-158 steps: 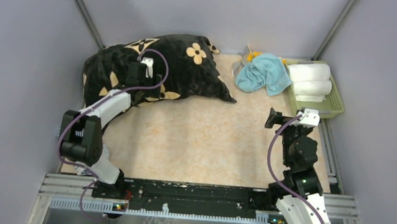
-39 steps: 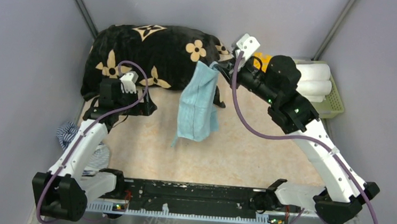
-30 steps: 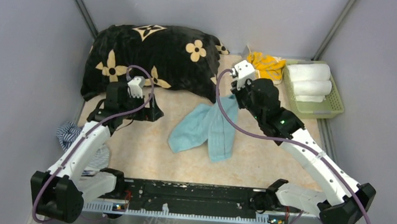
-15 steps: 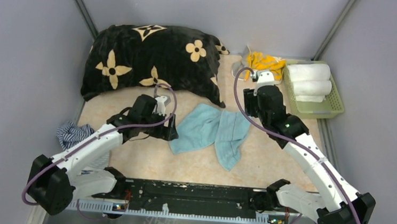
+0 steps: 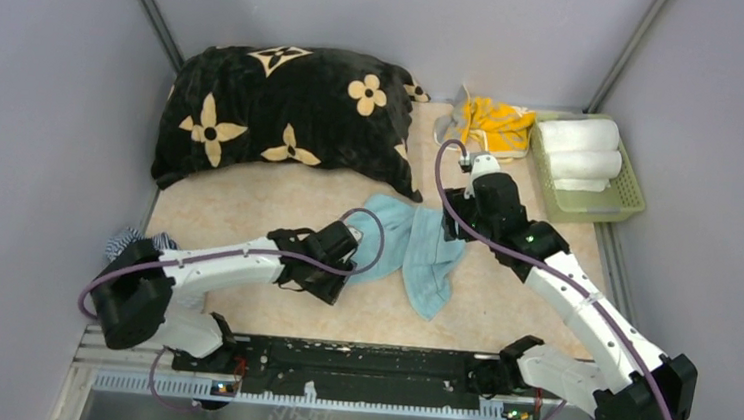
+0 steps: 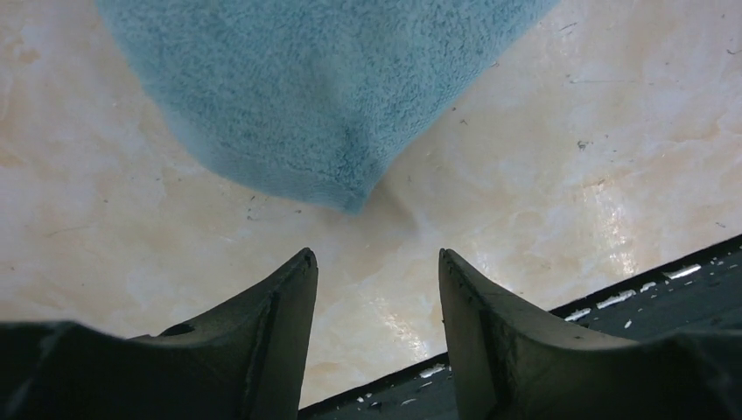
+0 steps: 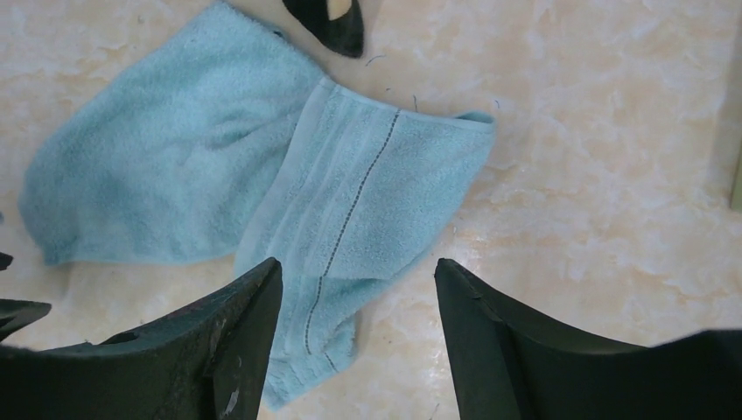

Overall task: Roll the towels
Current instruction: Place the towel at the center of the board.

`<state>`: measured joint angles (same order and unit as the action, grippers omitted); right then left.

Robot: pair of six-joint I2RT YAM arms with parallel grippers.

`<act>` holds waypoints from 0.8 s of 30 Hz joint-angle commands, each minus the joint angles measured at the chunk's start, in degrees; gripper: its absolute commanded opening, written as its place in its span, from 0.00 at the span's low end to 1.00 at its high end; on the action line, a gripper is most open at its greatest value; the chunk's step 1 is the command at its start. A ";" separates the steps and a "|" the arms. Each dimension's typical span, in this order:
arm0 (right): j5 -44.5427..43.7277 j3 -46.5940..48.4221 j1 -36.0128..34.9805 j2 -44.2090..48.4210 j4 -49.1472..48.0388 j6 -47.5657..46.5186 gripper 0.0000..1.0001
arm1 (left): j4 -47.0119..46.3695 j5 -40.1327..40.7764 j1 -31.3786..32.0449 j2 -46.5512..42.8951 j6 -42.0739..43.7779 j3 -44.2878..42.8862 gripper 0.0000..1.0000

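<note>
A light blue towel (image 5: 413, 248) lies crumpled and partly folded over itself on the table's middle. My left gripper (image 5: 335, 282) sits low at its near-left corner. In the left wrist view that corner (image 6: 324, 87) lies just ahead of the open left gripper (image 6: 376, 258), with nothing between the fingers. My right gripper (image 5: 452, 226) hovers over the towel's far-right edge. In the right wrist view the right gripper (image 7: 357, 267) is open above the towel's striped border (image 7: 350, 201) and holds nothing. A yellow towel (image 5: 495, 124) lies bunched at the back.
A big black cushion with cream flowers (image 5: 285, 113) fills the back left, and its corner (image 7: 328, 22) reaches near the towel. A green basket (image 5: 632, 195) with white rolls stands at the back right. A striped cloth (image 5: 123, 244) lies at the left edge. The black rail (image 6: 612, 297) is close by.
The right gripper opened and left the blue towel on the table, then drew back slightly. The left arm swung down from the cushion to the towel's near-left corner, its jaws narrowing.
</note>
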<state>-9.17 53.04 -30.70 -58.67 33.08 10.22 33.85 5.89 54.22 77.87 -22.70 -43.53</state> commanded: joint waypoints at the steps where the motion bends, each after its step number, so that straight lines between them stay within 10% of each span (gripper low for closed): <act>1: 2.77 -0.14 -0.06 0.40 -1.48 1.23 0.65 | 2.69 6.99 3.37 4.77 -0.35 -4.63 0.58; 24: 7.42 0.39 -0.06 -3.67 -3.20 -0.86 0.65 | 4.80 5.99 2.87 18.27 0.45 -8.71 0.33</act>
<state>-4.19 51.99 -30.70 -61.36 32.62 10.28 37.41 13.41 57.89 93.41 -21.12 -53.39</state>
